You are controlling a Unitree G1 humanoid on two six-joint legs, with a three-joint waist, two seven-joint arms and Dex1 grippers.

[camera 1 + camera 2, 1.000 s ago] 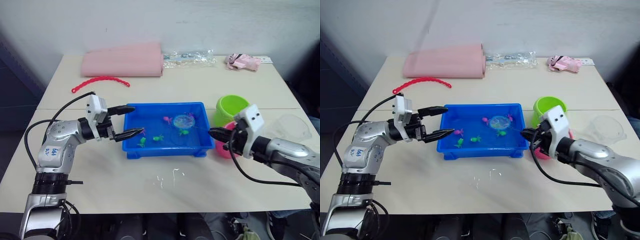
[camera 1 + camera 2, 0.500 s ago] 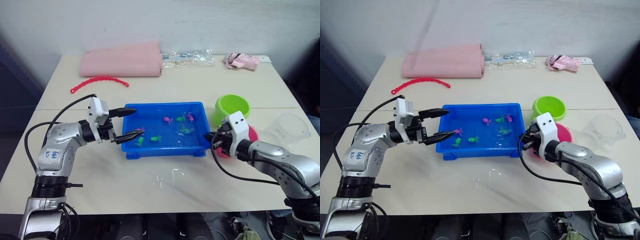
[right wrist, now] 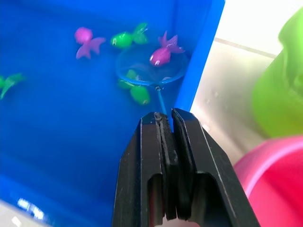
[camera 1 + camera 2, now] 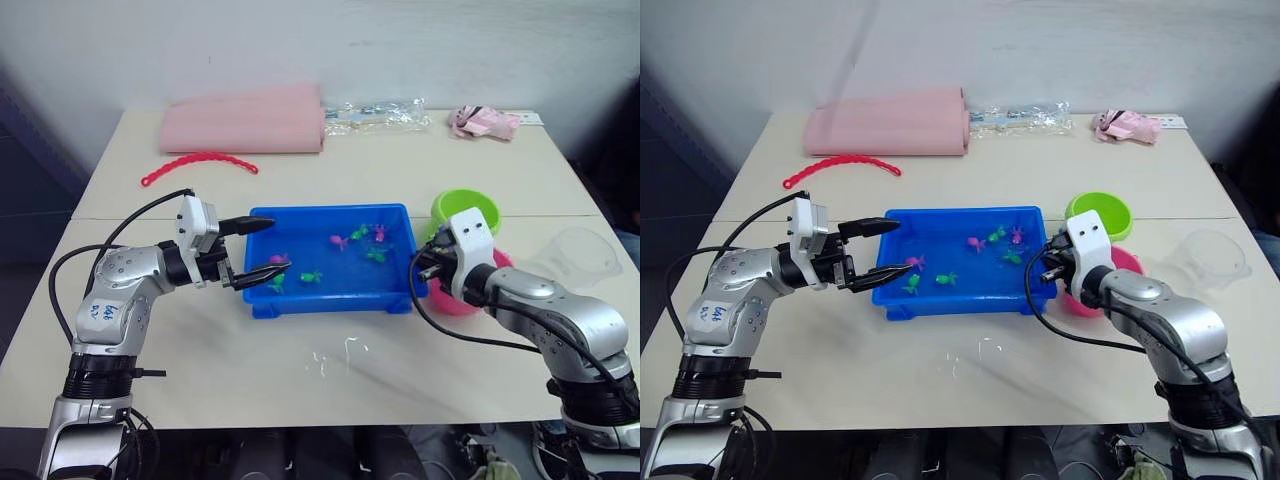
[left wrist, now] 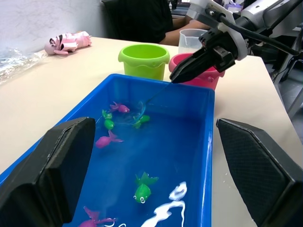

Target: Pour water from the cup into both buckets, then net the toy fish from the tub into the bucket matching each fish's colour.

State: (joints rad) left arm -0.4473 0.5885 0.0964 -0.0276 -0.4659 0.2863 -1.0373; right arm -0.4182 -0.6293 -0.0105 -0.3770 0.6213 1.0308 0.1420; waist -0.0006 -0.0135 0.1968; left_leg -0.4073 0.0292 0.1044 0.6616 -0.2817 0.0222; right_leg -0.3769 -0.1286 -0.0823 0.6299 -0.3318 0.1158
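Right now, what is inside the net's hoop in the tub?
In the right wrist view, a pink fish sits within the net hoop, held by the right hand in the tub. A green fish lies at its rim; whether inside cannot be told.

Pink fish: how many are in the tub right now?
3 pink fish: one at the tub's left end, one mid-tub near the far wall, one at the far right, inside the net's hoop. None look hidden.
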